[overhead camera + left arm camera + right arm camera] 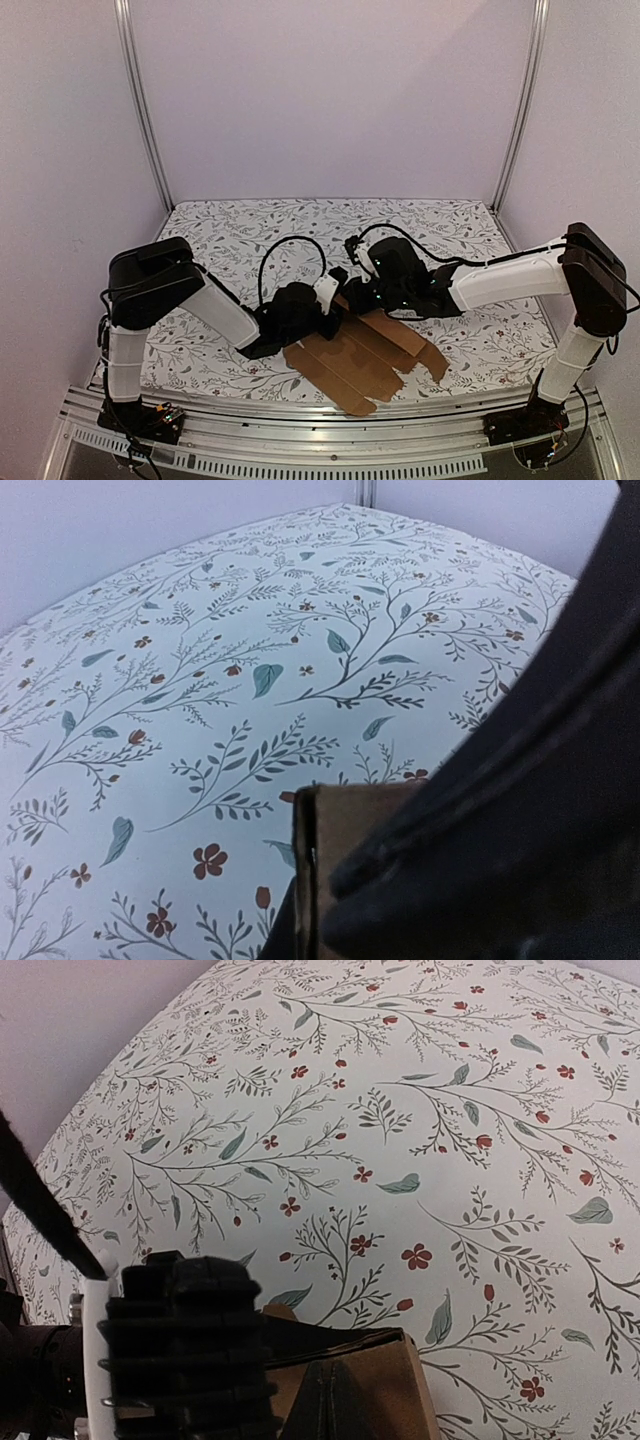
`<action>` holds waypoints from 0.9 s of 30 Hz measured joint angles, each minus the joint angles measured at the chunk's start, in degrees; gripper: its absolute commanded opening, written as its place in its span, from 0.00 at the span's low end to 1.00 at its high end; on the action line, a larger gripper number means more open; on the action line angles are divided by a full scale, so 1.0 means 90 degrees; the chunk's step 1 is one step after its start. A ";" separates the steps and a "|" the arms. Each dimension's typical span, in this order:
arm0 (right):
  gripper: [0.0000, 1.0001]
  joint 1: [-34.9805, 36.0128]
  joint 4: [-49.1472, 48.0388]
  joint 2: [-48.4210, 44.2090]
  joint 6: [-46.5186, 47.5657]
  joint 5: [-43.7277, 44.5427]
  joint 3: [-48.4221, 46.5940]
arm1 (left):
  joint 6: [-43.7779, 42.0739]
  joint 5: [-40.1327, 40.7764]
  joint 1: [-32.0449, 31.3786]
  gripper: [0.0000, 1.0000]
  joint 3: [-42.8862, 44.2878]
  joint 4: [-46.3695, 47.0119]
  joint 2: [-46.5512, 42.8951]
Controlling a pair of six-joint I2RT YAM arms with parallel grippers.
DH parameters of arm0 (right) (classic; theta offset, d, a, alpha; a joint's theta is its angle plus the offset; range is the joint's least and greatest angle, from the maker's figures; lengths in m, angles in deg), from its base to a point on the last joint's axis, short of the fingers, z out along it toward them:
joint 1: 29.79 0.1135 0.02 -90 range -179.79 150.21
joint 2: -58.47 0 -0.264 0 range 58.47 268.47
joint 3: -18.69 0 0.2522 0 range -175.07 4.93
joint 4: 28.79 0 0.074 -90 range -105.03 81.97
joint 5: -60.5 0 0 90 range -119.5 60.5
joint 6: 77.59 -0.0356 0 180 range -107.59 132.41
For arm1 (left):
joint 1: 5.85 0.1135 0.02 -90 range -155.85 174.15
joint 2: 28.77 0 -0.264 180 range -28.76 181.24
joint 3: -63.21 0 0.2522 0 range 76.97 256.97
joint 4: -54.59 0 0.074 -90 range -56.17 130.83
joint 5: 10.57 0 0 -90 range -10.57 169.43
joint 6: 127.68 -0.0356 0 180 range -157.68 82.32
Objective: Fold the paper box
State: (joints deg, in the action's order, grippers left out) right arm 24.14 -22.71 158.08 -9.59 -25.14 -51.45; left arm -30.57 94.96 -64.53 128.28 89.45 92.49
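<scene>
The paper box (362, 360) is an unfolded brown cardboard sheet. It lies on the floral tablecloth (250, 225) near the front edge of the table, between the two arms. Its long panels and flaps fan out flat toward the near side, and its far end is lifted where the grippers meet. The left gripper (333, 303) reaches in from the left with its fingers clenched. Its wrist view shows a raised cardboard edge standing upright at the bottom centre with dark gripper parts on either side, so it is pinching that edge of the sheet. The right gripper (358, 296) comes in from the right, just beside the left one and nearly touching it. Its jaws are drawn together too. In its wrist view a folded-up flap rises straight to the fingertips, so it seems to be gripping the flap, though the contact itself is cut off by the frame. A black cable (285, 252) loops above the left wrist.
</scene>
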 measured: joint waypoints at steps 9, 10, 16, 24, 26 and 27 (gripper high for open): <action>0.00 0.0000 -0.0002 0.0000 -0.0010 0.0000 0.0000 | -0.0015 0.0066 -0.0005 0.27 0.0000 -0.0012 0.0000; 0.00 0.0000 -0.0002 0.0000 -0.0010 0.0002 0.0000 | -0.0015 0.0092 -0.0007 0.27 0.0000 -0.0012 0.0000; 0.00 0.0000 -0.0002 0.0000 -0.0005 0.0002 0.0000 | -0.0005 0.0223 -0.0010 0.29 -0.0066 -0.0010 -0.0012; 0.00 0.0000 0.0002 0.0000 0.0012 0.0005 0.0000 | 0.0066 0.0238 -0.0032 0.18 -0.0148 -0.0007 -0.0017; 0.00 0.0000 0.0002 0.0000 0.0015 0.0005 0.0000 | 0.0109 0.0238 -0.0046 0.08 -0.0148 -0.0007 -0.0017; 0.00 0.0000 0.0002 0.0000 0.0015 0.0005 0.0000 | 0.0121 0.0233 -0.0053 0.02 -0.0148 -0.0007 -0.0017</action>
State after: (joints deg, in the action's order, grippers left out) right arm 24.14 -22.69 158.08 -9.46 -25.10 -51.45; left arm -29.48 97.06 -65.01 126.94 89.39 92.33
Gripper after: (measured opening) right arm 0.003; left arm 0.163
